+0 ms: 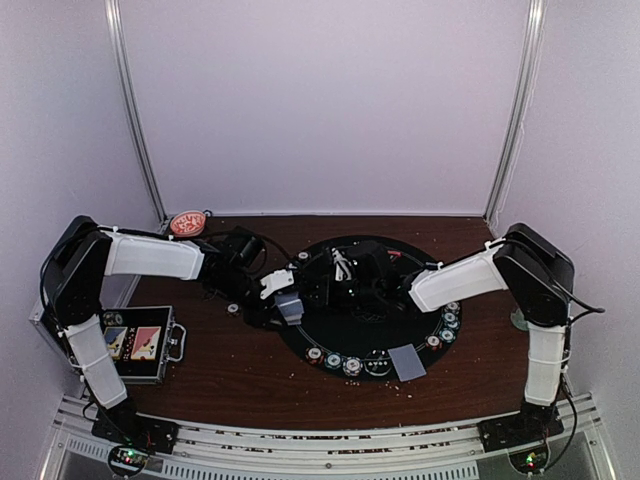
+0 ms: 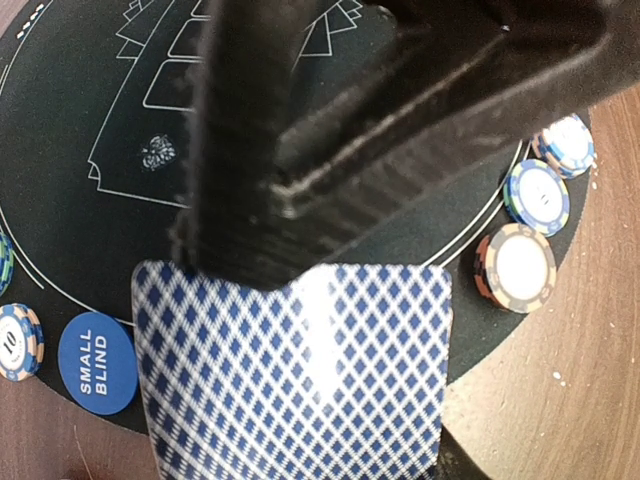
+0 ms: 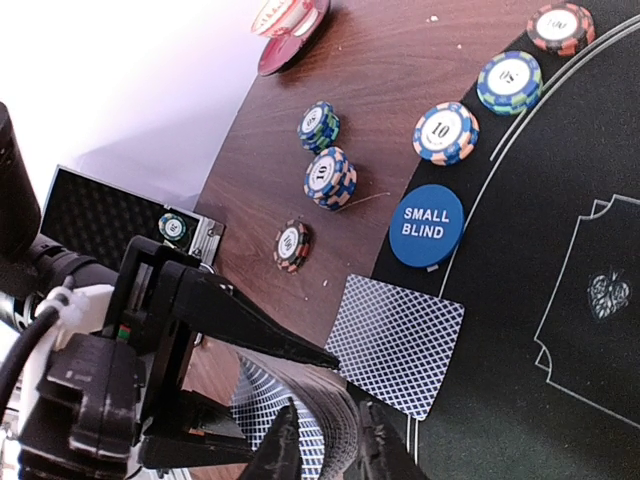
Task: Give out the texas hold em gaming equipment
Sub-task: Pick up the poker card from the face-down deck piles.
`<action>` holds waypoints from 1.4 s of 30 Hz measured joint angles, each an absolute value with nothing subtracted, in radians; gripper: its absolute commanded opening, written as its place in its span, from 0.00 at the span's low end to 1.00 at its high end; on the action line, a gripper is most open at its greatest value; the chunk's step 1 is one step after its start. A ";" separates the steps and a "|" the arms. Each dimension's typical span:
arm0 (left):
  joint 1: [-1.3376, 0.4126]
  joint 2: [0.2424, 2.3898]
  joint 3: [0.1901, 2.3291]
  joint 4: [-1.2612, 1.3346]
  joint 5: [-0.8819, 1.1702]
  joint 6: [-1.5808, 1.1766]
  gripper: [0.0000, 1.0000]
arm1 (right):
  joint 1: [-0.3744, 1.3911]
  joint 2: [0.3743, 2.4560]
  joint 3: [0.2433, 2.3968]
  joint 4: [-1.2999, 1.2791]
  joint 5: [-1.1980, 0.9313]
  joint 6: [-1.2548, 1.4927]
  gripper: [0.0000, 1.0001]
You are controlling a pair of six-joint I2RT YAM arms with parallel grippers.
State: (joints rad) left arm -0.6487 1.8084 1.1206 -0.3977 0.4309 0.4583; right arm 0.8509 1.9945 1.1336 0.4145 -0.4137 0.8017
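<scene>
1. Over at the far left, an open black hard-shell case [image 1: 140,343] holding two card packs is lying on the brown wooden table [image 1: 230,380], and one small striped chip [image 3: 175,228] is sitting inside it.
2. A shallow red bowl [image 1: 187,222] is resting near the table's far edge, well apart from the case.
3. Three short stacks of striped poker chips [image 3: 330,177] are sitting on bare wood between the bowl and the round black felt mat [image 1: 340,335].
4. The left gripper [image 1: 286,298] is hovering over the mat's left rim, clamping a curved stack of blue-diamond-backed playing cards [image 3: 290,405].
5. A single blue-diamond-backed card [image 3: 400,340] is lying flat near that stack, overhanging the mat's edge, and a round blue "SMALL BLIND" button [image 3: 427,225] is sitting just beside it.
6. Three rim chips [image 3: 446,132] are lining the mat's edge beyond the button.
7. The right gripper [image 3: 325,452] is reaching across the mat's centre. Its dark fingertips [image 3: 378,455] are flanking the held stack's edge, close together, but I cannot tell whether they are actually pinching a card.
8. A grey-blue-backed card [image 1: 407,362] is lying on the mat's near right part, with near-rim chips [image 1: 333,360] to its left and right-rim chips [image 1: 450,320] beyond it.
</scene>
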 measured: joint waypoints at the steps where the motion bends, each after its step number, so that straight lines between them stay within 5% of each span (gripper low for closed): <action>1: -0.649 1.809 1.121 -0.398 0.431 0.458 0.48 | 0.850 1.990 1.134 0.415 -0.411 0.797 0.28; 5: -0.649 1.809 1.121 -0.398 0.432 0.459 0.48 | 0.850 1.990 1.133 0.416 -0.426 0.802 0.54; 9: -0.649 1.809 1.121 -0.399 0.442 0.463 0.48 | 0.850 2.000 1.134 0.437 -0.468 0.807 0.59; 20: -0.648 1.808 1.121 -0.409 0.480 0.484 0.48 | 0.854 2.099 1.163 0.498 -0.564 0.839 0.57; 42: -0.644 1.808 1.121 -0.419 0.489 0.496 0.48 | 0.858 2.107 1.203 0.460 -0.544 0.817 0.29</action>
